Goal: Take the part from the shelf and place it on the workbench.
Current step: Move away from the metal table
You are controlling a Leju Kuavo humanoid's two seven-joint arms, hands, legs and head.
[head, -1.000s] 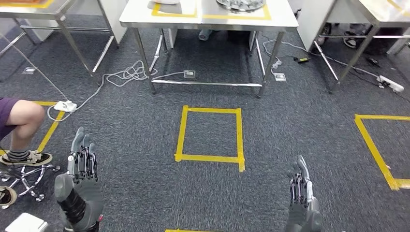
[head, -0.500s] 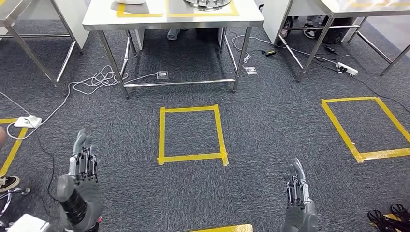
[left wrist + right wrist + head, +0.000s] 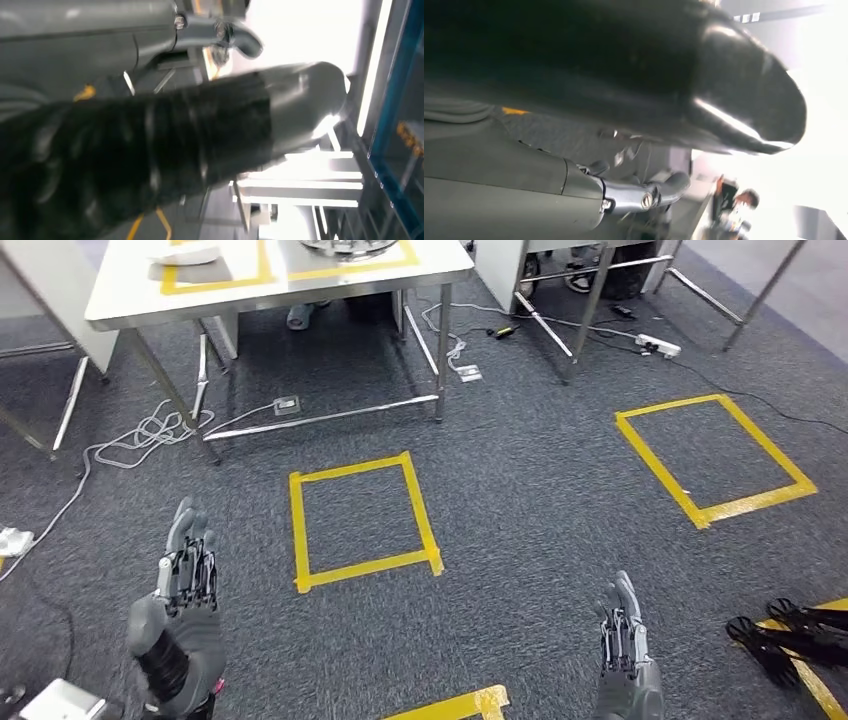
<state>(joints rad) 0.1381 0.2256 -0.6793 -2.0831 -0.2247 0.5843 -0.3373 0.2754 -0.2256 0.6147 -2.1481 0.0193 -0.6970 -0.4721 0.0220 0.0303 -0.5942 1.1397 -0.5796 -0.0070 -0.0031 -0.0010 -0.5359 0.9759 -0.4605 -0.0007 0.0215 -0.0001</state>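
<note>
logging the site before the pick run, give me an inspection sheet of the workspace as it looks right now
surface: grey carpet floor with yellow tape squares; steel table ahead, tape outlines on its top
job's things: a round metal object at the table's far edge, cut off; cannot tell if it is the part; shelf: nothing seen
clutter: black wheeled base at far right
hands: left hand and right hand raised, fingers apart, holding nothing
cables: white cable coiled by the table leg; power strip beyond
surroundings: more steel table legs behind
</note>
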